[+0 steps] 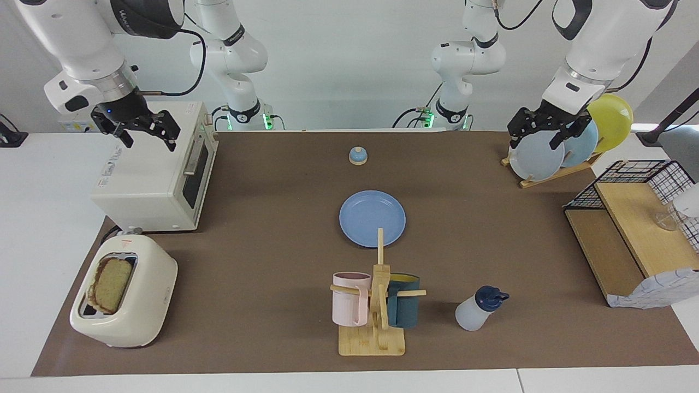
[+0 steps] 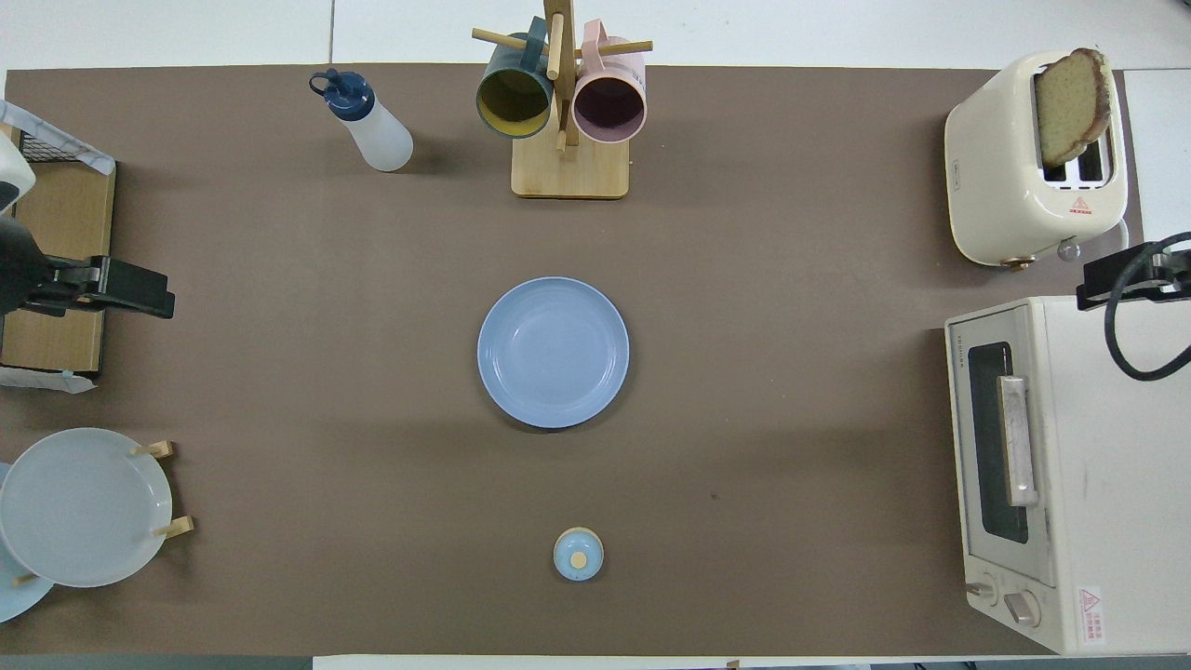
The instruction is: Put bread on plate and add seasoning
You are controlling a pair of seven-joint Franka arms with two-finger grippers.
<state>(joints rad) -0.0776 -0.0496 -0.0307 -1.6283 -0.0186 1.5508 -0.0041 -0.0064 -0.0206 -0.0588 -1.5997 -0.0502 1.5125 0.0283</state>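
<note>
Bread (image 1: 111,284): one tan slice with a darker crust, standing in a slot of the cream toaster (image 1: 126,297) at the right arm's end of the table, its upper half clear of the slot and leaning a little. Plate (image 1: 372,218): round, medium blue, flat on the brown mat (image 1: 262,229) at the middle of the table, with nothing on it. Seasoning (image 1: 479,309): translucent white bottle with a navy cap, standing on the mat farther from me than the plate, toward the left arm's end, beside the wooden mug tree (image 1: 377,305). The mug tree carries a pink mug (image 1: 350,298) and a dark teal mug (image 1: 404,300) and stands farther from me than the plate. Bell (image 1: 357,155): small, blue, tan knob, nearer to me than the plate. Toaster oven (image 1: 158,174): white, door shut, nearer to me than the toaster. Plate rack (image 1: 551,172): wooden, holding pale blue and yellow plates upright at the left arm's end. Wire shelf (image 1: 633,218): wood and black wire, at the same end, farther from me than the rack. My right gripper (image 1: 147,134): raised over the toaster oven, fingers apart, holding nothing. My left gripper (image 1: 540,131): raised near the wire shelf, fingers apart, holding nothing. Both arms wait.
</note>
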